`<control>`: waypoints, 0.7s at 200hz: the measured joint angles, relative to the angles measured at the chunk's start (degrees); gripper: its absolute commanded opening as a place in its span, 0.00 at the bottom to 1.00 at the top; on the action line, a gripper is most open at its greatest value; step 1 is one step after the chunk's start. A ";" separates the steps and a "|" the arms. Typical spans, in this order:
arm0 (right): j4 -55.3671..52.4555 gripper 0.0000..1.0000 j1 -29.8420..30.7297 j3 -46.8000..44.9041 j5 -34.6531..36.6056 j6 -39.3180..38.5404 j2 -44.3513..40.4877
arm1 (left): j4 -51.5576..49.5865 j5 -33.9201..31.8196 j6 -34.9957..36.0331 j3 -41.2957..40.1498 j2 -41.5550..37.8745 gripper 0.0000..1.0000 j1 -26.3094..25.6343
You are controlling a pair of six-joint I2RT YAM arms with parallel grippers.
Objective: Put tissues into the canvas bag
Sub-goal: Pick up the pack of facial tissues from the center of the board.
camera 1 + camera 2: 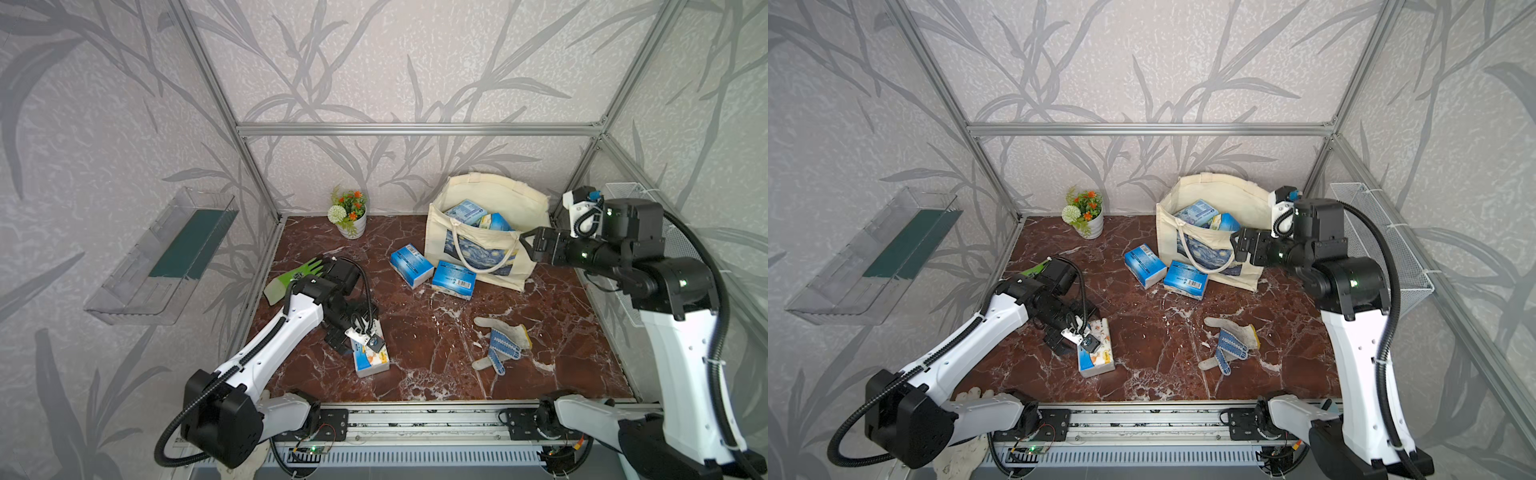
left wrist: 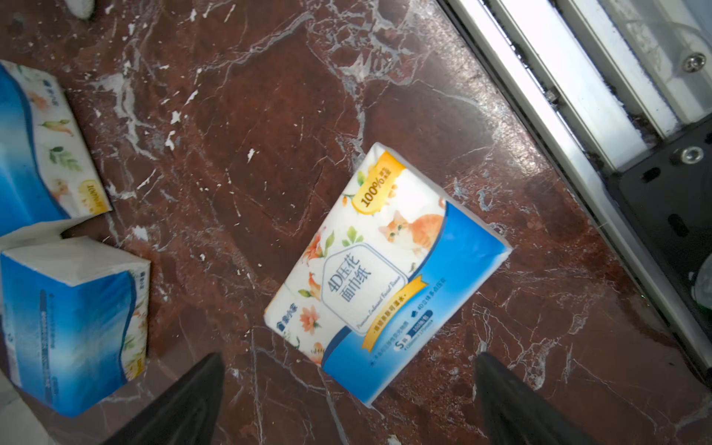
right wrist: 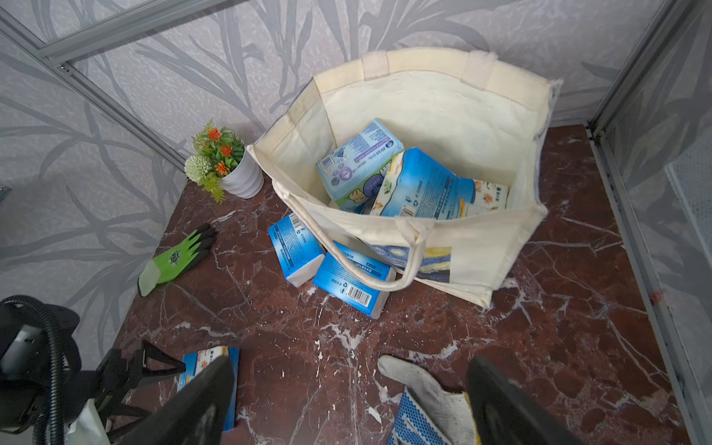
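Big picture first: on the table [image 1: 436, 345] the canvas bag [image 1: 498, 195] stands open in the back right corner. At least two packs of tissues [image 3: 424, 185] are already inside. Two more packs [image 1: 411, 259] lie at its foot, touching its front, one of them under the rope handle [image 3: 370, 266]. The right tool [image 3: 350, 360] hangs spread and empty near the bag, so I'd guess it sits this one out.

The step in hand looks like the left pickup. One lone pack [image 2: 385, 262] lies flat near the table's front edge, left of the middle. The left tool [image 2: 350, 358] is wide open above it, gripping nothing. The pack sits skewed to the fingers [image 2: 185, 397] and mostly ahead of them — only its near corner lies between.

So I'd reach further over it and twist the wrist until the fingers straddle its narrow width. Then drop low and squeeze gently — it looks soft and the wrap may be slippery.
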 measured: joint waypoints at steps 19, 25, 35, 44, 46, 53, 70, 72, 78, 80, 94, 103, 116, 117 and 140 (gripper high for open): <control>0.04 0.95 0.00 -5.16 0.33 0.39 -4.39 | 0.09 0.33 1.16 0.00 1.60 0.99 -0.09; -0.11 0.95 0.00 -6.56 0.44 0.52 -5.38 | 0.13 0.33 1.44 0.00 1.99 0.99 -0.09; -0.13 0.95 0.00 -8.94 0.46 1.05 -7.23 | 0.13 0.33 1.60 0.00 2.71 0.99 -0.09; -0.04 0.95 0.00 -11.19 0.48 1.55 -8.66 | 0.13 0.26 1.81 0.00 3.39 0.99 -0.13; 0.04 0.95 0.00 -11.76 0.48 1.73 -9.05 | 0.13 0.22 1.90 0.00 3.54 0.99 -0.15; 0.13 0.95 0.00 -13.60 0.44 2.19 -10.19 | 0.13 0.15 1.95 0.00 4.04 0.99 -0.24; -0.11 0.95 0.00 -17.05 0.44 3.23 -12.66 | 0.13 -0.17 2.16 0.00 4.94 0.99 -0.33; -0.15 0.95 0.00 -17.33 0.44 3.32 -12.92 | 0.13 -0.22 2.23 0.00 5.05 0.99 -0.33; -0.26 0.95 0.00 -17.94 0.44 3.56 -13.53 | 0.17 -0.24 2.34 -0.02 5.27 0.99 -0.33; -0.28 0.95 0.00 -18.12 0.44 3.67 -13.75 | 0.28 -0.24 2.34 -0.09 5.35 0.99 -0.33; -0.31 0.95 0.00 -19.04 0.44 4.33 -15.04 | 1.36 -0.24 2.45 -0.76 5.70 0.99 -0.33; -0.28 0.95 0.00 -19.54 0.44 4.70 -15.78 | 2.05 -0.24 2.49 -1.40 6.01 0.99 -0.33; -0.33 0.95 0.00 -20.22 0.46 4.98 -16.79 | 2.73 -0.31 2.54 -2.21 6.64 0.99 -0.33; -0.37 0.95 0.00 -20.28 0.46 5.03 -16.90 | 2.75 -0.33 2.54 -2.32 6.71 0.99 -0.33; -0.59 0.95 0.00 -20.90 0.57 5.62 -18.51 | 3.67 -1.03 2.56 -3.74 7.65 0.99 -0.33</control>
